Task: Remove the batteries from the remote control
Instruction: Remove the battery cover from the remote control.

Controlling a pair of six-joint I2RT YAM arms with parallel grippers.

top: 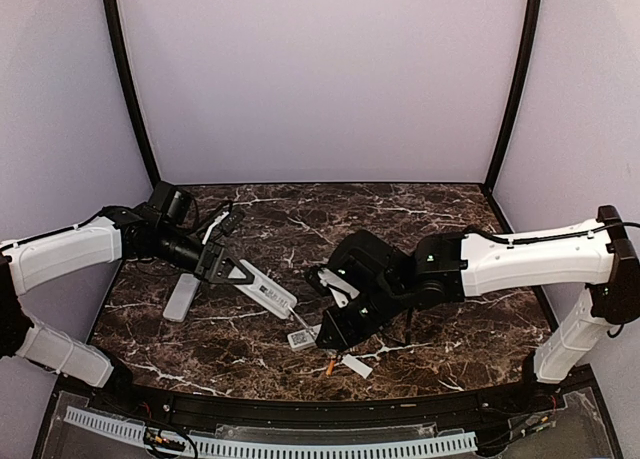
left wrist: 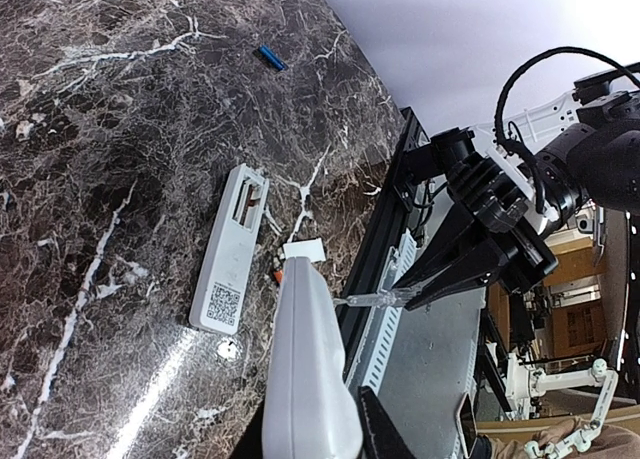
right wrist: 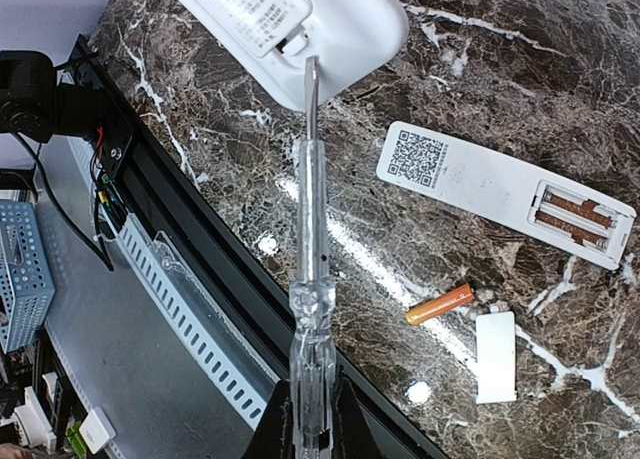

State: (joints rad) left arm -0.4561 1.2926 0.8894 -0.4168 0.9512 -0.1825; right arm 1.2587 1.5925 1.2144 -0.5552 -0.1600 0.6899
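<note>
My left gripper (top: 232,272) is shut on a white remote control (top: 262,290) and holds it above the table; in the left wrist view (left wrist: 305,379) the remote fills the foreground. My right gripper (top: 335,331) is shut on a clear-handled screwdriver (right wrist: 308,239), whose tip is at the edge of the held remote's (right wrist: 300,19) back cover. A second white remote (right wrist: 500,189) lies on the table with its compartment open and empty. An orange battery (right wrist: 440,304) lies beside it. A blue battery (left wrist: 271,57) lies farther off.
A small white cover (right wrist: 495,357) lies next to the orange battery, near the table's front edge. A grey remote (top: 182,297) lies on the table under the left arm. The black front rail (right wrist: 200,209) runs just beneath the screwdriver.
</note>
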